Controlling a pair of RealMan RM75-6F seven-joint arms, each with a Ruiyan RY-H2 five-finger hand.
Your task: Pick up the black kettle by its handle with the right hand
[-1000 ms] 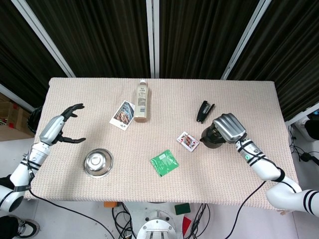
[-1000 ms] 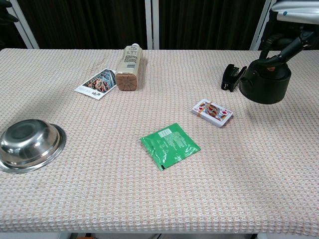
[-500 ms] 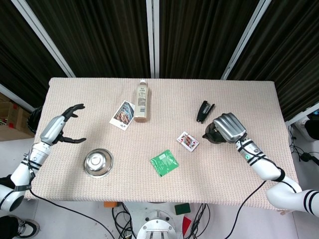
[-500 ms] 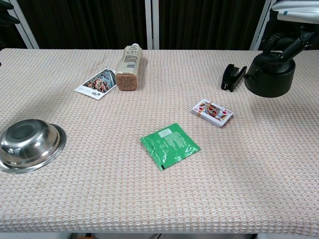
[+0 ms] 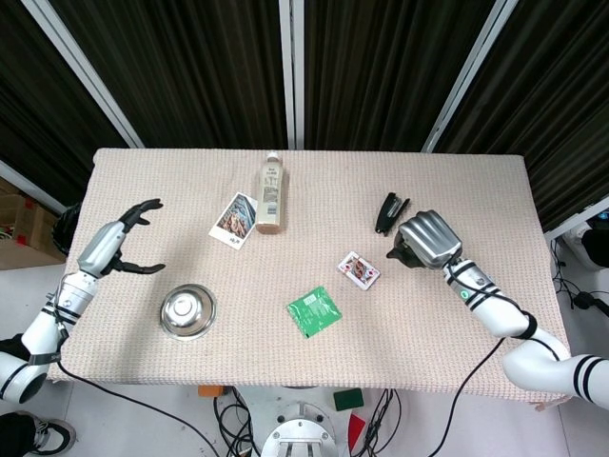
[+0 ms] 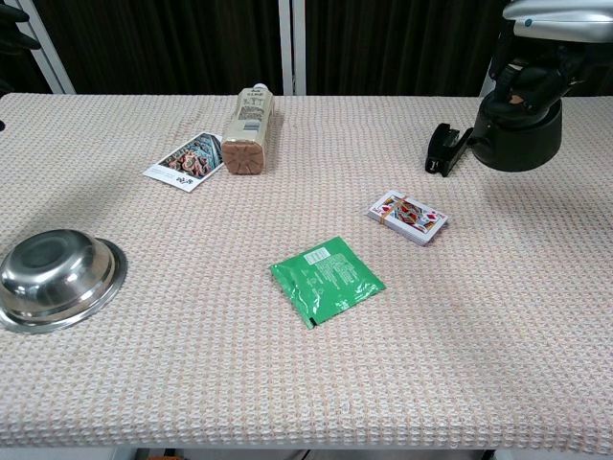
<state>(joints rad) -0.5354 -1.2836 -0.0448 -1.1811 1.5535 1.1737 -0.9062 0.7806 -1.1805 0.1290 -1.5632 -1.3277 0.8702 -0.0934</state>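
Note:
The black kettle [image 6: 517,134] is at the right of the table, beside the stapler. My right hand [image 6: 544,46] grips its handle from above, fingers curled around it. The kettle seems to hang slightly off the cloth. From the head view the right hand [image 5: 429,239] covers most of the kettle [image 5: 400,251]; only its dark left side shows. My left hand [image 5: 118,244] hovers at the table's left edge, fingers spread, holding nothing.
A black stapler [image 6: 442,149] lies just left of the kettle. A card deck [image 6: 409,217], a green packet [image 6: 326,280], a steel bowl [image 6: 53,278], a lying bottle [image 6: 247,131] and a photo card [image 6: 187,160] sit on the beige cloth.
The right hand has shifted slightly left and back with the kettle, which now sits higher in the chest view. The left hand has stayed put.

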